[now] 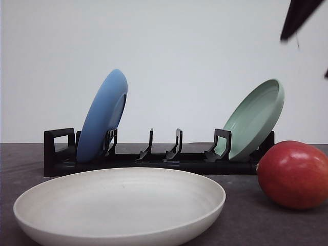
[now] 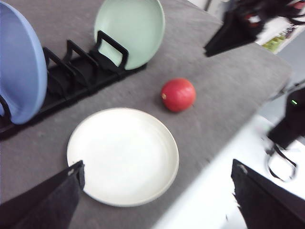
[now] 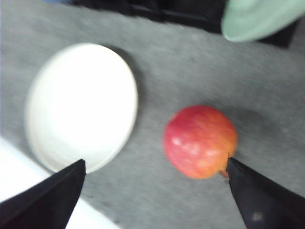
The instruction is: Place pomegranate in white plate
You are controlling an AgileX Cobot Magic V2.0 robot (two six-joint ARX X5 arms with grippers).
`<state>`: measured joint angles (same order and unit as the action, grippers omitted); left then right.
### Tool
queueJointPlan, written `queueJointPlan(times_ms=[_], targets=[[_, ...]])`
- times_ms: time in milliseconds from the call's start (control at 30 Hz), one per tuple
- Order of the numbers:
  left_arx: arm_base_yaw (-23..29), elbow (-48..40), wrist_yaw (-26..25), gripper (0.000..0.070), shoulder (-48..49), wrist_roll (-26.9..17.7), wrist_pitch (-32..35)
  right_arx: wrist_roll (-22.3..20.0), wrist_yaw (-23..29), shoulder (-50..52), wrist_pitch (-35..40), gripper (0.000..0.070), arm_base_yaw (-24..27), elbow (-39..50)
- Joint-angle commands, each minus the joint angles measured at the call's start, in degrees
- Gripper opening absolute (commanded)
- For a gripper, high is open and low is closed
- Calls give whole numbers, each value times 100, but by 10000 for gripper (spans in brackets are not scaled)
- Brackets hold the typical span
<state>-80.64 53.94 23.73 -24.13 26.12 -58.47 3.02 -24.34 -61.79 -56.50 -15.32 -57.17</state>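
The pomegranate (image 1: pixel 292 174) is a red fruit resting on the dark table at the right, a short gap from the white plate (image 1: pixel 120 205), which lies flat and bare at the front. My right gripper (image 3: pixel 155 161) hovers open above the table; the pomegranate (image 3: pixel 200 141) sits near its one finger (image 3: pixel 262 195) and the white plate (image 3: pixel 81 105) near the other. My left gripper (image 2: pixel 157 167) is open and holds nothing, high over the near rim of the white plate (image 2: pixel 123 155). From there the pomegranate (image 2: pixel 178 94) lies just past the plate.
A black dish rack (image 1: pixel 154 159) stands behind the plate, with a blue plate (image 1: pixel 102 115) upright at its left and a pale green plate (image 1: pixel 253 118) leaning at its right. The table edge (image 2: pixel 214 152) runs close to the white plate. A dark part of the right arm (image 1: pixel 300 18) hangs at the upper right.
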Motion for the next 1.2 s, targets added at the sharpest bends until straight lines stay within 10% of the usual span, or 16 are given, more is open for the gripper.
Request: queueJointPlan(times_ms=[0, 267, 1167], targets=[[-86, 76, -96, 593, 119, -102, -154, -291, 110, -231, 38, 628, -76, -90], [-85, 76, -110, 593, 482, -103, -769, -939, 634, -1147, 215, 637, -378, -91], [-85, 76, -108, 592, 478, -270, -811, -1124, 1031, -2715, 637, 695, -680, -89]])
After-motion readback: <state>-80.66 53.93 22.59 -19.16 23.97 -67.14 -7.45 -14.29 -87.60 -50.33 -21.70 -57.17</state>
